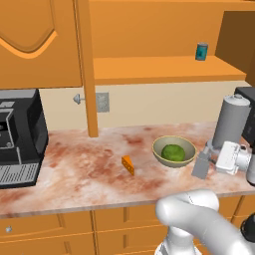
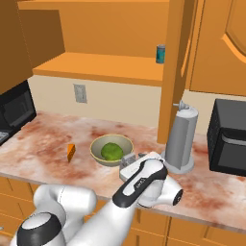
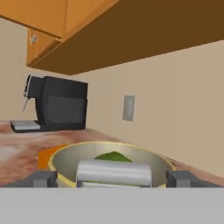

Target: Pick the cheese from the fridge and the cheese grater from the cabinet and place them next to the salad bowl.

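The cheese grater (image 1: 201,164) stands on the counter just right of the salad bowl (image 1: 160,144), which holds a green leafy ball. My gripper (image 1: 209,158) is open, level with the grater, one finger on either side and both clear of it. In the hand view the grater (image 3: 113,173) sits between the fingertips (image 3: 41,178) with the bowl (image 3: 65,155) right behind. The cheese (image 1: 128,165), an orange wedge, lies on the counter left of the bowl. In the right base view the grater (image 2: 128,161) is by the bowl (image 2: 98,144). The cabinet (image 1: 164,69) stands open above. The fridge is out of view.
A tall grey cylinder (image 1: 231,122) stands close behind my hand. A teal can (image 1: 201,51) sits on the cabinet shelf. A black coffee machine (image 1: 20,134) occupies the counter's left end and a black appliance (image 2: 228,139) its right end. A wooden cabinet door hangs open above the counter.
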Robot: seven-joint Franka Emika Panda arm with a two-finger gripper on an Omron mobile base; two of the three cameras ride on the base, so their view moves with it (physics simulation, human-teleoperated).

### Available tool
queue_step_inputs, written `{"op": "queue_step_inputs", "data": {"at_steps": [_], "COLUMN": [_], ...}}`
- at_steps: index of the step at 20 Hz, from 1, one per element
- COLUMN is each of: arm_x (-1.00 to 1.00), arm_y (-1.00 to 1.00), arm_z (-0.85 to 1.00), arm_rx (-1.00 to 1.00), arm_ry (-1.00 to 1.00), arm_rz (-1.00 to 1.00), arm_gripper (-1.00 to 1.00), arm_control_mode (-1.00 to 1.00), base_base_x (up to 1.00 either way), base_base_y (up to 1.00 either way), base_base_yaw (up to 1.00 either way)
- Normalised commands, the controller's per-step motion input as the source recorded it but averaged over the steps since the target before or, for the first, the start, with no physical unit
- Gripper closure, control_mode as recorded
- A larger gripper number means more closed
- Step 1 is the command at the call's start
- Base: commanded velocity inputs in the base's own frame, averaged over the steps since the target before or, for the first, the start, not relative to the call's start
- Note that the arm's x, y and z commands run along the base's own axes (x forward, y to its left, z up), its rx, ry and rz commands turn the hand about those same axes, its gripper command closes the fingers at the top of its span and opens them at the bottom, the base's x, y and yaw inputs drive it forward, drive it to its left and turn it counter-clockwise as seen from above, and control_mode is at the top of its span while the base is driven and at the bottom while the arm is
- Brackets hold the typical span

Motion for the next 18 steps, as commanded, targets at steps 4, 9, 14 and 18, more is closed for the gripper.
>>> {"op": "queue_step_inputs", "data": {"at_steps": [4,9,14,18], "arm_x": [-0.35,-0.62,-0.79,-0.83], "arm_y": [0.02,0.27,0.60,0.56], "arm_z": [0.40,0.47,0.66,0.81], "arm_rx": [0.03,0.01,-0.02,0.00], "arm_ry": [-0.06,-0.15,-0.20,-0.11], "arm_rz": [0.00,0.00,0.00,0.00], "arm_gripper": [-1.00,-1.00,-1.00,-1.00], "arm_control_mode": [-1.00,-1.00,-1.00,-1.00], "base_base_x": [0.00,0.00,0.00,0.00], "base_base_y": [0.00,0.00,0.00,0.00], "base_base_yaw": [0.00,0.00,0.00,0.00]}}
